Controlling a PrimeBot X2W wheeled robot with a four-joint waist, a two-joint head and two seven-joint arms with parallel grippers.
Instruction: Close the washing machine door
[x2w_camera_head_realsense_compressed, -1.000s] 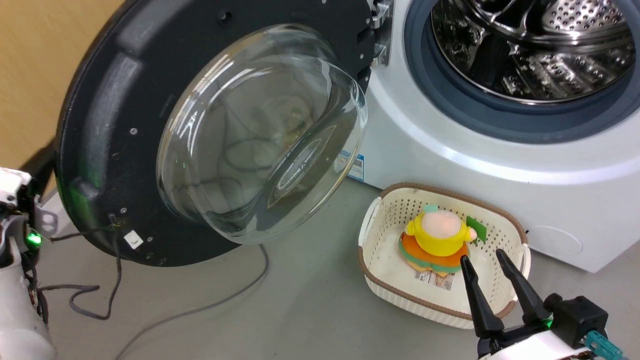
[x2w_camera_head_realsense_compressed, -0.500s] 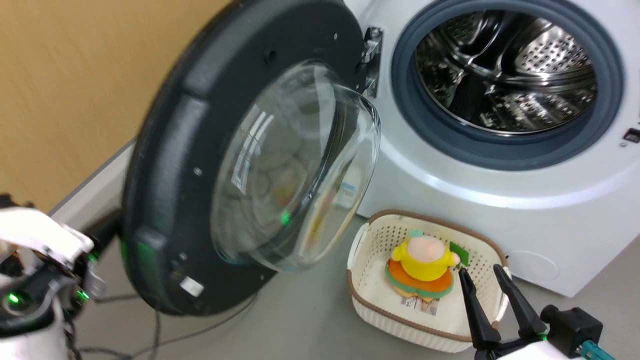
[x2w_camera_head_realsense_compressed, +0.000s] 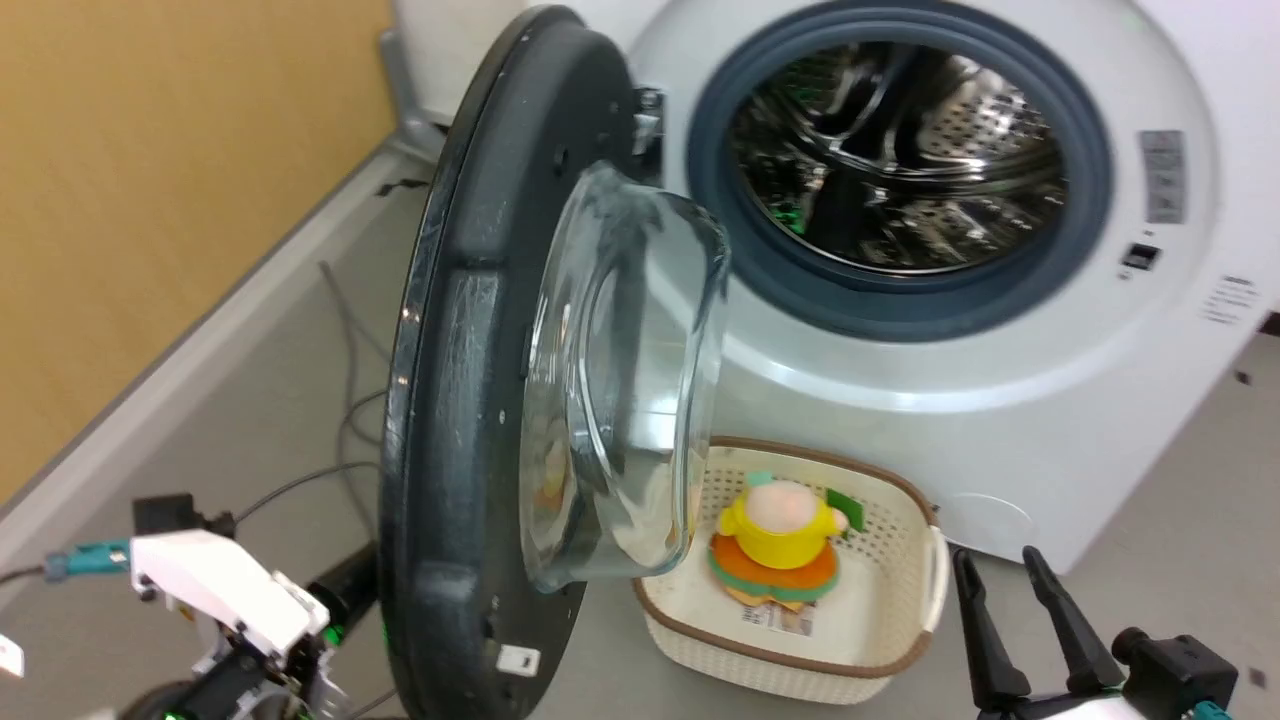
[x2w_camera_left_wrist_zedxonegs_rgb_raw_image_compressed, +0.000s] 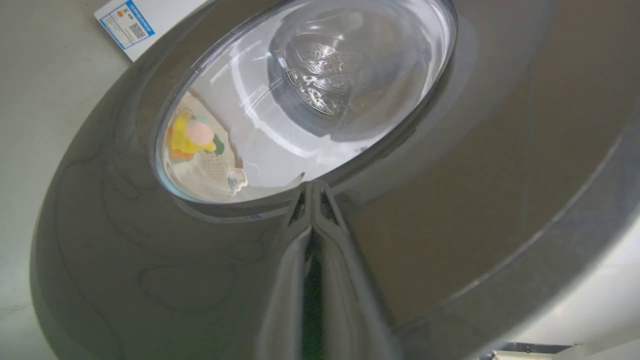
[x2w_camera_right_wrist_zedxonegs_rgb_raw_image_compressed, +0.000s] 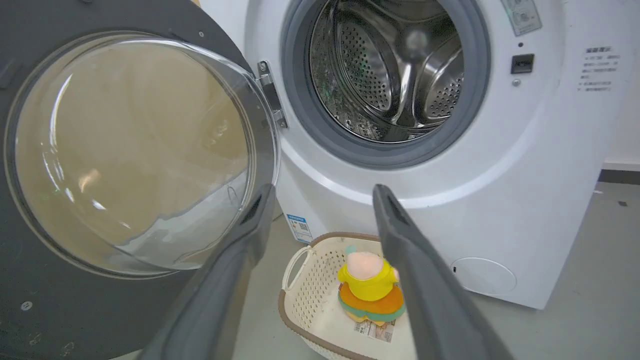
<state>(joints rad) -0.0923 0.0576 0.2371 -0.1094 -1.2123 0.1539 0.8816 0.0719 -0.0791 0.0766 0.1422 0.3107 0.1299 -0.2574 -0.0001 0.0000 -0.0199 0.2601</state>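
Observation:
The washing machine door (x2w_camera_head_realsense_compressed: 470, 400) stands about half open, edge-on in the head view, its clear glass bowl (x2w_camera_head_realsense_compressed: 630, 370) bulging toward the washing machine (x2w_camera_head_realsense_compressed: 1000, 380). The steel drum (x2w_camera_head_realsense_compressed: 890, 150) is exposed inside the grey gasket. My left gripper (x2w_camera_left_wrist_zedxonegs_rgb_raw_image_compressed: 311, 186) is shut, its tips against the door's glossy outer face (x2w_camera_left_wrist_zedxonegs_rgb_raw_image_compressed: 450, 175) just under the glass. In the head view the left arm's white wrist (x2w_camera_head_realsense_compressed: 215, 600) is in plain view left of the door. My right gripper (x2w_camera_head_realsense_compressed: 997, 555) hangs open and empty at the lower right, near the basket; in the right wrist view the right gripper (x2w_camera_right_wrist_zedxonegs_rgb_raw_image_compressed: 324, 192) faces the machine (x2w_camera_right_wrist_zedxonegs_rgb_raw_image_compressed: 525, 175) and the door's matte inner side (x2w_camera_right_wrist_zedxonegs_rgb_raw_image_compressed: 30, 280).
A white woven basket (x2w_camera_head_realsense_compressed: 900, 650) holding a yellow and orange plush toy (x2w_camera_head_realsense_compressed: 775, 535) stands on the floor in front of the machine, just right of the door's lower edge. Grey cables (x2w_camera_head_realsense_compressed: 345, 340) lie on the floor at left. A wood-coloured wall (x2w_camera_head_realsense_compressed: 150, 200) runs along the left.
The door has swung from wide open toward the machine, with the left arm following behind it. The head camera has turned right. The right gripper stays open by the basket.

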